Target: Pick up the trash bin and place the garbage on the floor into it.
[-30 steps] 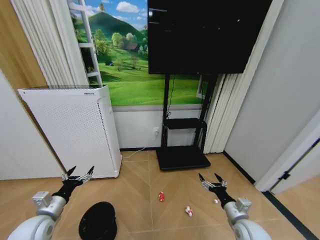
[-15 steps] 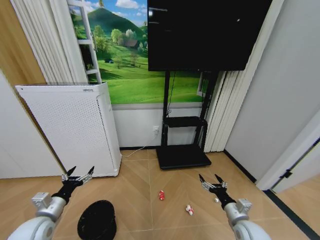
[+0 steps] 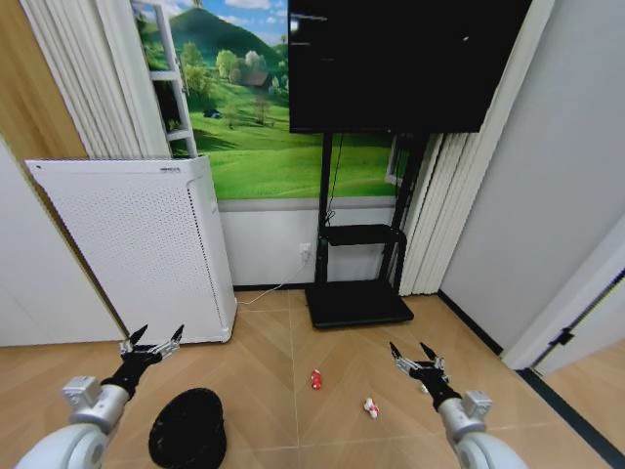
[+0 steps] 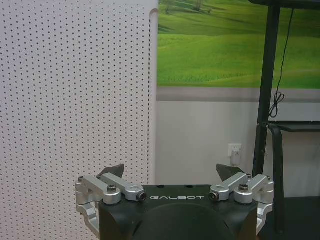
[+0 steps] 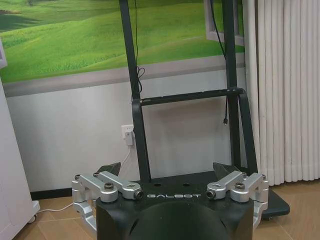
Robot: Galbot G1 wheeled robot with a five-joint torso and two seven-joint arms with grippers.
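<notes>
The small black trash bin (image 3: 188, 440) stands on the herringbone wood floor (image 3: 273, 342) at the lower left of the head view, just below and right of my left gripper (image 3: 156, 336). That gripper hangs open and empty (image 4: 172, 171), facing the white air purifier. Three pieces of garbage lie on the floor: a red scrap (image 3: 315, 379) in the middle, a white-and-red wrapper (image 3: 370, 408) right of it and a small white piece by my right gripper. My right gripper (image 3: 409, 349) is open and empty (image 5: 167, 169), held just right of the wrapper and above the floor.
A tall white air purifier (image 3: 137, 244) (image 4: 75, 100) stands at the left wall. A black TV stand (image 3: 356, 305) (image 5: 190, 100) with a cable and a large screen (image 3: 400, 63) stands ahead. White curtains (image 3: 435, 225) and a grey wall close the right side.
The whole head picture has shifted slightly, so the camera moved a little. Both grippers hold the same open pose. Bin and litter have not moved on the floor.
</notes>
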